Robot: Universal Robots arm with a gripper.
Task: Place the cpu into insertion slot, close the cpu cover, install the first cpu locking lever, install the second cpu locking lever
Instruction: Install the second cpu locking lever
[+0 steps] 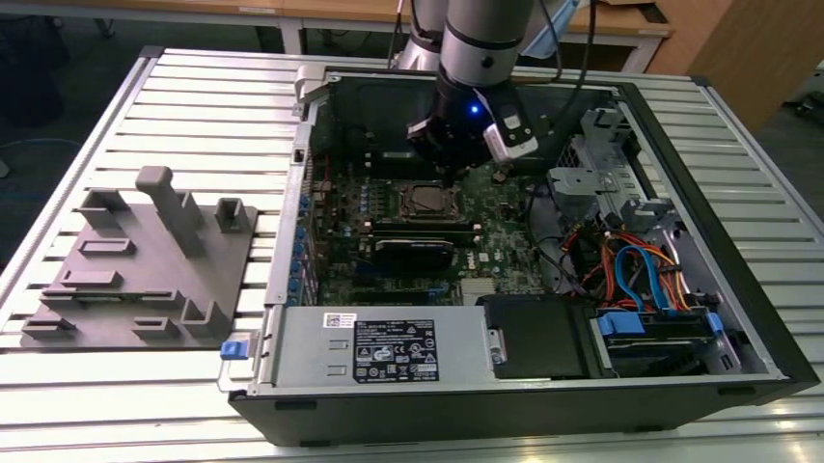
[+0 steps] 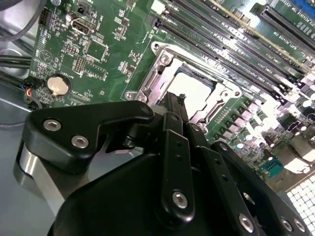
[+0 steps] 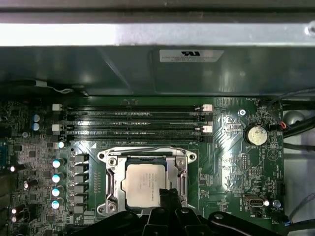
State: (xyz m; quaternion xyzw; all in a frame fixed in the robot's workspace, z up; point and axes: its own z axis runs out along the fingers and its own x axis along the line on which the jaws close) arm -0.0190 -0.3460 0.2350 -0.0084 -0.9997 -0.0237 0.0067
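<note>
In the exterior view, you are looking at an open computer case (image 1: 541, 367) lying on a slatted metal desk (image 1: 193, 87). Your arm (image 1: 483, 39) is reaching down into the far part of the case, and its claw (image 1: 453, 166) is hovering just beyond the far edge of the insertion slot (image 1: 424, 200), which is sitting on the green motherboard (image 1: 496, 227) toward the exterior view's left of the board. A grey fixture block (image 1: 142, 270) is resting on the desk well apart from the case, at the exterior view's left. Orange and blue cables (image 1: 631, 270) are lying in the case's right part.

In the second wrist view, you are seeing the claw (image 2: 173, 101) with its black fingers (image 2: 170, 105) pressed together to a narrow tip; they are holding nothing. That tip is sitting right at the edge of the cpu cover (image 2: 162, 69), which is lying down flat over the socket. The cpu (image 2: 194, 91) is showing pale and bright through the cover's square cut-out, seated in the slot. A round coin battery (image 2: 58, 85) is sitting on the board near the socket.

In the first wrist view, the cpu (image 3: 141, 182) is lying flat inside the insertion slot (image 3: 109, 182), framed by the cpu cover (image 3: 179, 177). The claw (image 3: 167, 194) is overlapping the cover's near edge, by the chip's corner. Long black memory slots (image 3: 133, 123) are running just beyond the socket.
</note>
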